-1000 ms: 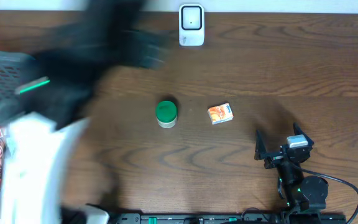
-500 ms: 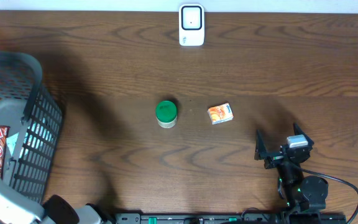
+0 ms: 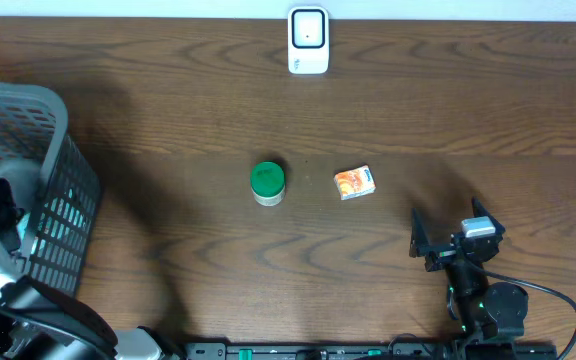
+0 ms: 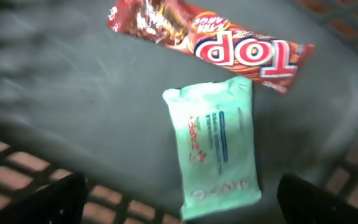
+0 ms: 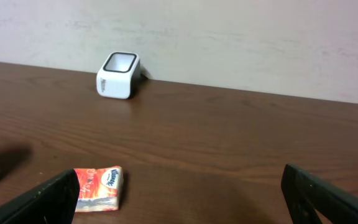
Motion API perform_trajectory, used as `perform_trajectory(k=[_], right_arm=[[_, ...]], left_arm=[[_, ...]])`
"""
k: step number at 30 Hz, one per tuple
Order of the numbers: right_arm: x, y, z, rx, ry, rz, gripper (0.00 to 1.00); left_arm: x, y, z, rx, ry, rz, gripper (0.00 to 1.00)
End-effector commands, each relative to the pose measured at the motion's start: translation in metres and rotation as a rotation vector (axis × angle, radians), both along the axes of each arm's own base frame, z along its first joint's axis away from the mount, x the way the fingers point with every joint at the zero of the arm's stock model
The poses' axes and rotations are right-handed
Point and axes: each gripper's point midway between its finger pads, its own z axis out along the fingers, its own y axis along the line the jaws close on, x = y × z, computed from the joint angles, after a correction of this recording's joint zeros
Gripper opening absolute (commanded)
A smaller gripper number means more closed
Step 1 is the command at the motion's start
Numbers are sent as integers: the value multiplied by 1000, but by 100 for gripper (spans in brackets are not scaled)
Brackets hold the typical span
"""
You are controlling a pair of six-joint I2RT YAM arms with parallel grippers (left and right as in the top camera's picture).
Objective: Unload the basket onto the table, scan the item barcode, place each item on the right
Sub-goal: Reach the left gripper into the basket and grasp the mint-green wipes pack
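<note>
Inside the basket (image 3: 63, 190), flat on its grey floor: a pale green wipes pack (image 4: 215, 146), printed face up, sharing that floor with a red candy bar (image 4: 210, 43). Over the basket, left fingers (image 4: 39, 199) spread wide and empty. Well away from the basket, above the desk (image 3: 218, 110), right fingers (image 5: 36, 202) also apart, holding nothing. Probably light, soft and squashy, with slick film apt to slip or crumple. Best pinched gently across the narrow width at mid-length. Barcode not made out from here.
</note>
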Motion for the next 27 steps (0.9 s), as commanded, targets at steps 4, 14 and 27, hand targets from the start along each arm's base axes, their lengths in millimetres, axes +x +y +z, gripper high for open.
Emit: perform_trajectory(k=[4, 14, 27], right_arm=[[0, 2, -2, -9, 4, 7, 99], [0, 2, -2, -9, 4, 7, 99], [0, 2, -2, -9, 4, 7, 99]], left_arm=[[-2, 3, -36, 3, 4, 95, 98], [28, 14, -93, -80, -26, 81, 98], [43, 7, -130, -152, -13, -16, 71]])
